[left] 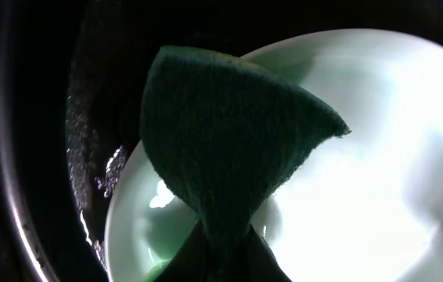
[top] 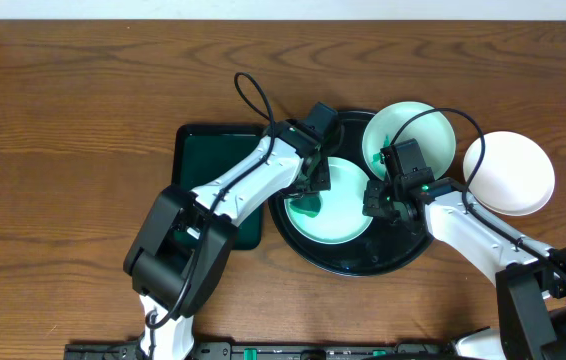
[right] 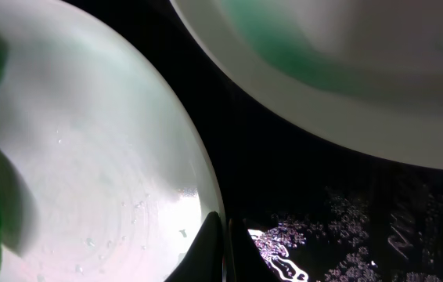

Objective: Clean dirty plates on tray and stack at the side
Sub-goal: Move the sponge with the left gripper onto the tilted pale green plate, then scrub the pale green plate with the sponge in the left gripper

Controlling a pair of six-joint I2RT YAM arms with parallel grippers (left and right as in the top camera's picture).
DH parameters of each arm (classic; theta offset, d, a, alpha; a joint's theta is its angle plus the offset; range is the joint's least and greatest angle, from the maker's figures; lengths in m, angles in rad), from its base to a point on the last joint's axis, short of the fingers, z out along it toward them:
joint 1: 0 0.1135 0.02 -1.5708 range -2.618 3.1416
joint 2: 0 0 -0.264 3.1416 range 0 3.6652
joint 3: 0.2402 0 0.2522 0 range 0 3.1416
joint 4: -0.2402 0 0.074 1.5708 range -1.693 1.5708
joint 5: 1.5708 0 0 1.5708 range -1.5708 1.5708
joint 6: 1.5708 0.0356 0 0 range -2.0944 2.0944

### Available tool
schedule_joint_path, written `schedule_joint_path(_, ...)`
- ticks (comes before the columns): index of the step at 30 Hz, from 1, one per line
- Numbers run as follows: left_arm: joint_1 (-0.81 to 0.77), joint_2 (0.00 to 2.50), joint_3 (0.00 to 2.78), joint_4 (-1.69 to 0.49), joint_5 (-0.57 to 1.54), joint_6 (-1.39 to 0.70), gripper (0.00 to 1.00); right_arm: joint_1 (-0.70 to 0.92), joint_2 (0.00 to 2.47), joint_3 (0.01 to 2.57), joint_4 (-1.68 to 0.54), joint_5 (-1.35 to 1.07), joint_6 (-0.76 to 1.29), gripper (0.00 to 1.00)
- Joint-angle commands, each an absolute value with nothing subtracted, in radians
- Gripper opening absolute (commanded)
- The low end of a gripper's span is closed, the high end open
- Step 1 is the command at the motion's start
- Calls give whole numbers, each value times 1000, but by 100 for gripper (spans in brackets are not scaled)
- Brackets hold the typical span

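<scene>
1. The left pincer (top: 313, 183) is clamping a dark green fibrous scouring pad (left: 229, 141) against the pale mint round shallow plate (top: 338, 215). That plate is lying in the large round glossy black tray (top: 363, 262), which is beading with droplets, so a hard wipe could be sliding the plate into the rim.
2. The right pincer (top: 376, 200), jaws together, is sitting at that plate's right rim. I cannot tell whether it is nipping the rim; if not, the plate could be spinning loose.
3. A second mint plate (top: 410, 135) is sitting propped over the tray's far rim, seemingly tilted — either arm could be knocking it off.
4. The tray is sitting mid-surface, and a third, white plate (top: 508, 172) is lying toward the right edge — off the tray.
</scene>
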State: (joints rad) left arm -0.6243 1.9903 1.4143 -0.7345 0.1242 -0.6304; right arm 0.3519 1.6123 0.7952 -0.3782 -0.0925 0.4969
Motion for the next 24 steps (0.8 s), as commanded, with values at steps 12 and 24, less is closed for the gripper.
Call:
schedule_joint_path(12,-635,2071,1232,-520,207,-527,7,357,1608,789,-384,-80,500,1)
schedule_joint_path(24,-635,2070,1182,-427,543,-487,7,357,1608,789,-382,-80,500,1)
